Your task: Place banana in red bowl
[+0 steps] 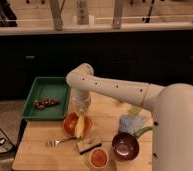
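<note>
One camera view only, and a good part of it is blocked: the robot's white body is filling the right side and cutting off the right edge of the surface. The arm is reaching left from that body and bending downward. The tool is hanging at its end, directly over the red bowl.

The wrist is covering the tool from above, and its lower end is blending into the pale fruit beneath. I am therefore recording "cannot tell" for how far open it is and whether it has hold of anything.

The banana is showing against the red bowl, running from under the tool toward the near rim. Its upper end is meeting the tool's underside, and I am unable to say whether the two are touching or just apart.

Around the bowl I am seeing:
- a green tray to the left, holding a dark item that I cannot make out
- a fork just in front of the bowl
- a tan sponge block beside the fork
- a small white cup with an orange inside, at the near edge
- a maroon bowl to the right
- a blue cloth-like bundle behind the maroon bowl, partly hidden by the robot's body
</note>
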`<state>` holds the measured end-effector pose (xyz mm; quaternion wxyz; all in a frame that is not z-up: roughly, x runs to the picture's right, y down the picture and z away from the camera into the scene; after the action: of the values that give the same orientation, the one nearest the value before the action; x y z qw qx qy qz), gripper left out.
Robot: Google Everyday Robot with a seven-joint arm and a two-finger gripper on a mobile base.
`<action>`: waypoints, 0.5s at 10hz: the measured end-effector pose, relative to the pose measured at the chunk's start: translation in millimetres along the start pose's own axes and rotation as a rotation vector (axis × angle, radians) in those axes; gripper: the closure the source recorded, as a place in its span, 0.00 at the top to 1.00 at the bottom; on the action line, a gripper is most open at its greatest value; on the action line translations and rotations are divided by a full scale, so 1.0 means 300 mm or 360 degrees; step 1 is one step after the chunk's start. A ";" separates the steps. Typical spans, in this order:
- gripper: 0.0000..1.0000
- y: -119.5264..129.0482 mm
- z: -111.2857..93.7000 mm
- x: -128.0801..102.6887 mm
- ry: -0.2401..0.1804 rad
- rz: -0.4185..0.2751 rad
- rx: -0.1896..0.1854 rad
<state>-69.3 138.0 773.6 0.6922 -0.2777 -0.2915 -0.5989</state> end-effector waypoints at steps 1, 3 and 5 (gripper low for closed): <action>0.05 0.000 0.000 0.000 0.0000 -0.0005 0.0000; 0.05 0.000 -0.001 0.001 -0.0002 -0.0020 -0.0001; 0.18 -0.001 -0.001 0.002 -0.0005 -0.0025 -0.0004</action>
<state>-69.4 137.4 773.8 0.6866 -0.2773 -0.2940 -0.6043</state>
